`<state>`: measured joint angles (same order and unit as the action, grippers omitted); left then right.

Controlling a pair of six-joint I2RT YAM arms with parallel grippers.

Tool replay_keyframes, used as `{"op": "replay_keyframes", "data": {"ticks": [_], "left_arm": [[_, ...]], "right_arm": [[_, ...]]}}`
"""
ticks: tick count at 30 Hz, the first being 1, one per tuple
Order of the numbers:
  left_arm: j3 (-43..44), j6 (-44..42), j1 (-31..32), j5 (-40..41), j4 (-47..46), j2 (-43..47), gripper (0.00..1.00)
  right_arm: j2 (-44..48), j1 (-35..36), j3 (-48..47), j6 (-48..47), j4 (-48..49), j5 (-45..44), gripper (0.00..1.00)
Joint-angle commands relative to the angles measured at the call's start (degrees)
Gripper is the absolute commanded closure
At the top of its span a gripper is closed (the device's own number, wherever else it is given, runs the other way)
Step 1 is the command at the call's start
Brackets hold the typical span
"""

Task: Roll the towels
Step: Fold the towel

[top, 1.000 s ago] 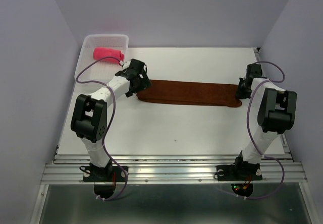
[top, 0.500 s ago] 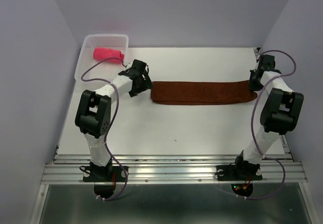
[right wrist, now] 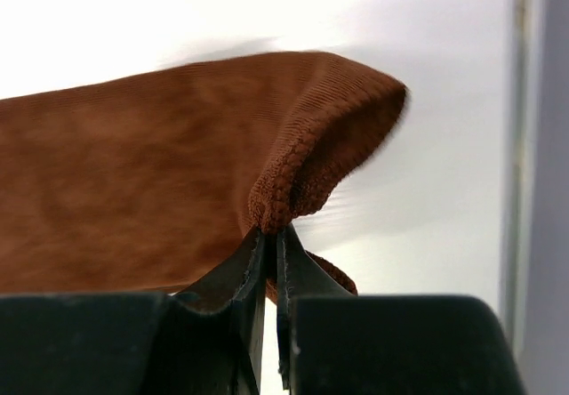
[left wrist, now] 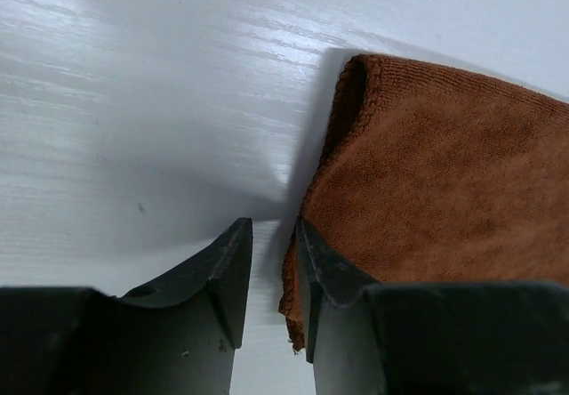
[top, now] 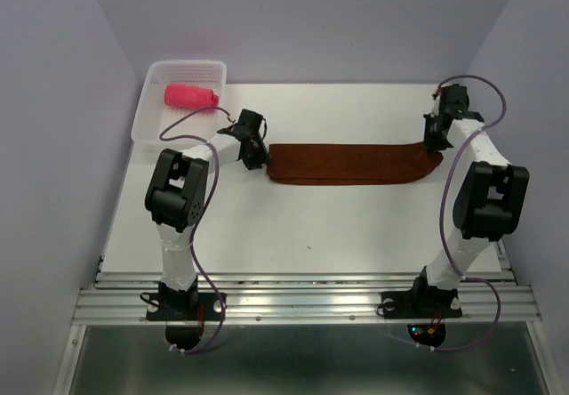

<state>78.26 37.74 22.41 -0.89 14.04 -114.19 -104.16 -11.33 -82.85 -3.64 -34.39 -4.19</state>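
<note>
The rust brown towel (top: 351,164) lies stretched in a long strip across the middle of the table. My right gripper (top: 433,141) is shut on its right end, and the right wrist view shows a bunched fold of the towel (right wrist: 133,173) pinched between the right gripper (right wrist: 269,230) tips and lifted off the table. My left gripper (top: 258,157) sits at the strip's left end. In the left wrist view the left gripper (left wrist: 274,230) has a narrow gap, with the towel's (left wrist: 444,190) frayed corner against the inside of the right finger, not clamped. The bright pink-red towel (top: 189,95) lies rolled in the basket.
The white perforated basket (top: 151,119) stands at the table's far left corner. A metal rail (right wrist: 516,146) runs along the table's right edge, close to the right gripper. Lilac walls enclose the table on three sides.
The brown towel has been drawn to the right and straightened by the right gripper. The left gripper's jaws have narrowed from wide to a small gap at the towel's left end.
</note>
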Motion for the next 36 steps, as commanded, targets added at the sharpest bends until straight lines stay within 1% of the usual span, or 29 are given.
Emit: {"op": "replay_keyframes", "data": {"ticks": [1, 3, 7, 9, 10, 12, 17, 23, 24, 28, 36], "left_arm": [[0.58, -0.65, 0.26, -2.28, -2.26, -0.5, 0.63], [0.14, -0.73, 0.26, -2.37, -2.7, -0.59, 0.63], [-0.56, -0.82, 0.35, -2.45, -3.41, -0.42, 0.65], [-0.83, -0.82, 0.35, -2.63, -3.85, -0.33, 0.65], [-0.91, -0.91, 0.26, -2.72, -3.93, -0.33, 0.66], [-1.09, -0.91, 0.26, -2.89, -4.37, -0.42, 0.66], [-1.88, -1.09, 0.26, -3.16, -4.9, -0.16, 0.66], [-2.58, -0.91, 0.35, -3.95, -5.96, 0.11, 0.67], [-2.67, -1.0, 0.26, -3.95, -5.96, 0.11, 0.67], [-3.02, -0.91, 0.26, -3.95, -5.96, 0.37, 0.67], [-3.46, -0.91, 0.26, -4.21, -6.05, 0.46, 0.67]], "right_arm": [[3.7, 7.19, -3.81, 1.26, -2.26, -0.3, 0.99], [3.7, 10.87, -4.86, 2.58, -3.13, -0.12, 0.99], [3.7, 15.45, -7.41, 6.45, -4.63, 3.56, 0.99], [3.7, 17.48, -8.03, 8.12, -4.72, 3.75, 0.99], [3.53, 19.4, -8.81, 8.56, -4.81, 6.79, 0.99], [2.82, 22.39, -9.96, 9.88, -4.54, 9.18, 0.99], [-0.51, 29.15, -13.82, 11.54, -5.16, 10.95, 0.99], [-4.82, 35.32, -17.52, 17.52, -2.97, 10.95, 0.99], [-5.87, 37.15, -18.31, 17.87, -1.92, 11.39, 0.99], [-9.47, 39.98, -21.9, 19.63, -1.47, 11.92, 0.99], [-13.17, 44.46, -25.08, 22.36, -0.15, 7.09, 0.99]]}}
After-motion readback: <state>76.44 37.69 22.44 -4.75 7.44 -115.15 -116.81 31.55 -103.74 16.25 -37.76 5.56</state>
